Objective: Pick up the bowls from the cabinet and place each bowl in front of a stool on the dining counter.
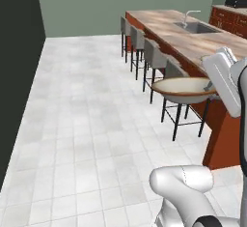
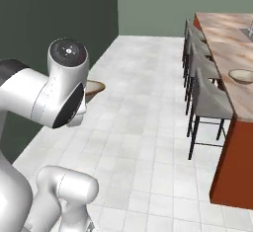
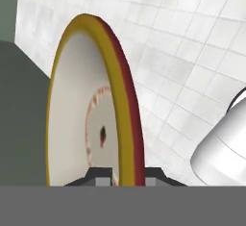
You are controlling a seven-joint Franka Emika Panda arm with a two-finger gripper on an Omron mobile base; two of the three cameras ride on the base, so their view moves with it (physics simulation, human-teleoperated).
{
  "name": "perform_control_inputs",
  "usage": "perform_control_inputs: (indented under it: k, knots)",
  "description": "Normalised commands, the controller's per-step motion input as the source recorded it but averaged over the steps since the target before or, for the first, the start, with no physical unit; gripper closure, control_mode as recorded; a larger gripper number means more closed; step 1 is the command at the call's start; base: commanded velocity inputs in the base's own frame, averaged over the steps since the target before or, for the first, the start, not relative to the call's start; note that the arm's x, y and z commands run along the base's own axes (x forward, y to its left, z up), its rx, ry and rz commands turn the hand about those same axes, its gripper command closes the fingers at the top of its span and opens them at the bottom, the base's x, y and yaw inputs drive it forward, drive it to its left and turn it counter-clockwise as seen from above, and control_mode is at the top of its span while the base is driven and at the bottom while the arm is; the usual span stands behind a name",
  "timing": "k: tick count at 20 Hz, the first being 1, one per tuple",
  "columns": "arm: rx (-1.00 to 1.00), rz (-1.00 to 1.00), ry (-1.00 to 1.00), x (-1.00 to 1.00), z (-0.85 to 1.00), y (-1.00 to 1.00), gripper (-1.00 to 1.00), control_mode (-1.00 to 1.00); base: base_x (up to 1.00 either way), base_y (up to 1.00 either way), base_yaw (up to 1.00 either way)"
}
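Between the fingers (image 3: 103, 176): a bowl's (image 3: 91, 105) rim.

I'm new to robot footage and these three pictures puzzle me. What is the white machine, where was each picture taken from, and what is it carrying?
It is a white robot arm on a driving base, in a rendered kitchen. Two pictures come from cameras on the base, behind the arm to its left and right. The third looks along the gripper, whose two dark tips are shut on the rim of a cream bowl, seen edge-on there. The arm holds that bowl above the tiled floor, beside the grey stools. On the long marble counter a second bowl already sits before the nearest stool. Farther along is a steel sink.
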Motion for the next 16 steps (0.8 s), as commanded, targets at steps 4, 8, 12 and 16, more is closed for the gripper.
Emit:
perform_control_inputs:
  k: [4, 8, 12, 16]
  knots:
    - [0.00, 0.00, 0.00, 0.00, 0.00, 0.00, 1.00, 1.00, 0.25, 1.00, -0.58]
    - [0.00, 0.00, 0.00, 0.00, 0.00, 0.00, 1.00, 1.00, 0.38, 0.99, -0.60]
    - [0.00, 0.00, 0.00, 0.00, 0.00, 0.00, 1.00, 1.00, 0.66, 1.00, -0.56]
    - [0.00, 0.00, 0.00, 0.00, 0.00, 0.00, 1.00, 1.00, 0.71, 1.00, -0.55]
